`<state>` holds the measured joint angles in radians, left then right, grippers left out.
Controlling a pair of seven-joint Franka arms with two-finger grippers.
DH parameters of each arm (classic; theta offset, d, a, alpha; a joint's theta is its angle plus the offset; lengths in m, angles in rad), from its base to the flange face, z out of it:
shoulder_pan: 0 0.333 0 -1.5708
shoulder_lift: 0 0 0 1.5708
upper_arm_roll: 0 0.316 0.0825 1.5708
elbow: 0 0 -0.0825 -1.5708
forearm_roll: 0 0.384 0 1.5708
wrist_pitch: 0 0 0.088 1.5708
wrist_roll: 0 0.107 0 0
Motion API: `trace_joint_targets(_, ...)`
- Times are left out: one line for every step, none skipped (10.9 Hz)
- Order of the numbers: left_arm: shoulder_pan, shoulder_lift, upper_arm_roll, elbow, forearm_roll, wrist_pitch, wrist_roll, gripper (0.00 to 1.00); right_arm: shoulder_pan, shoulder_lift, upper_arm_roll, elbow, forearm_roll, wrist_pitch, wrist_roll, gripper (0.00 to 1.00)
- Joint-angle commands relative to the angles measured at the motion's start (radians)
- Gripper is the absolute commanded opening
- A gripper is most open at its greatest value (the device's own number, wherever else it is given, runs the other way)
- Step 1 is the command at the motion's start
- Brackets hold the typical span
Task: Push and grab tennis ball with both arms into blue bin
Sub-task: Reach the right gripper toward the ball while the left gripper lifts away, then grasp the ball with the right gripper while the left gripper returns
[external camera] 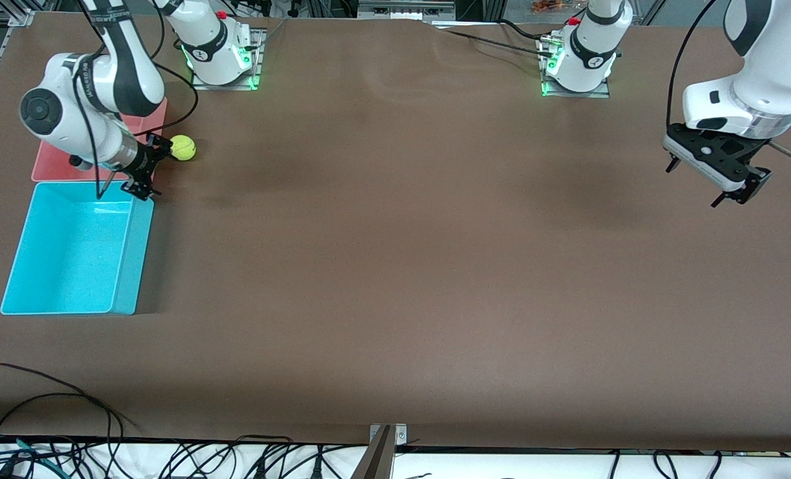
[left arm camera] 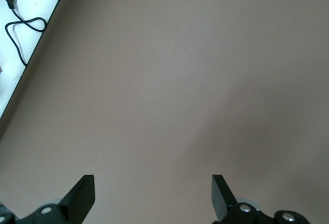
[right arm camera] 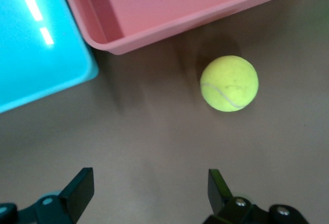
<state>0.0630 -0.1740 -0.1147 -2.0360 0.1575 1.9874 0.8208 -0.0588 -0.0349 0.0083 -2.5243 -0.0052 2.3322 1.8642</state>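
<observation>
Right gripper (external camera: 144, 167) spread wide, holding nothing, low over the table (external camera: 395, 266) at the corner between the blue bin (external camera: 76, 249) and pink tub (external camera: 56, 166). Tennis ball (external camera: 183, 148) lies on the table just beside its fingertips, apart from them. Right wrist view alone shows the gap between ball (right arm camera: 229, 83) and pink tub wall (right arm camera: 169, 26). Left gripper (external camera: 713, 179) waits wide open over bare table at the left arm's end.
</observation>
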Motion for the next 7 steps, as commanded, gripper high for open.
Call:
trace_joint_targets(-0.031,0.005,0.036,0.086,-0.010,-0.096,-0.012,1.00,0.001,-0.051,0.022,-0.122,-0.019,0.084,-0.032,0.98)
trace_joint_targets(-0.031,0.011,0.036,0.117,-0.028,-0.132,-0.014,1.00,0.001,-0.057,0.022,-0.146,-0.021,0.090,-0.042,0.98)
trace_joint_targets(-0.023,0.016,0.038,0.152,-0.071,-0.181,-0.015,1.00,0.001,-0.060,0.022,-0.172,-0.027,0.093,-0.072,0.98)
trace_joint_targets(-0.022,0.021,0.038,0.187,-0.100,-0.235,-0.023,1.00,0.001,-0.072,0.021,-0.201,-0.035,0.093,-0.118,0.98)
trace_joint_targets(-0.022,0.021,0.037,0.229,-0.114,-0.301,-0.079,1.00,-0.001,-0.086,0.021,-0.223,-0.035,0.093,-0.173,0.98)
trace_joint_targets(-0.028,0.022,0.033,0.270,-0.115,-0.365,-0.150,1.00,-0.001,-0.086,0.019,-0.238,-0.035,0.093,-0.213,0.99)
trace_joint_targets(-0.029,0.022,0.030,0.307,-0.115,-0.419,-0.198,1.00,-0.004,-0.086,0.016,-0.258,-0.038,0.098,-0.235,0.99)
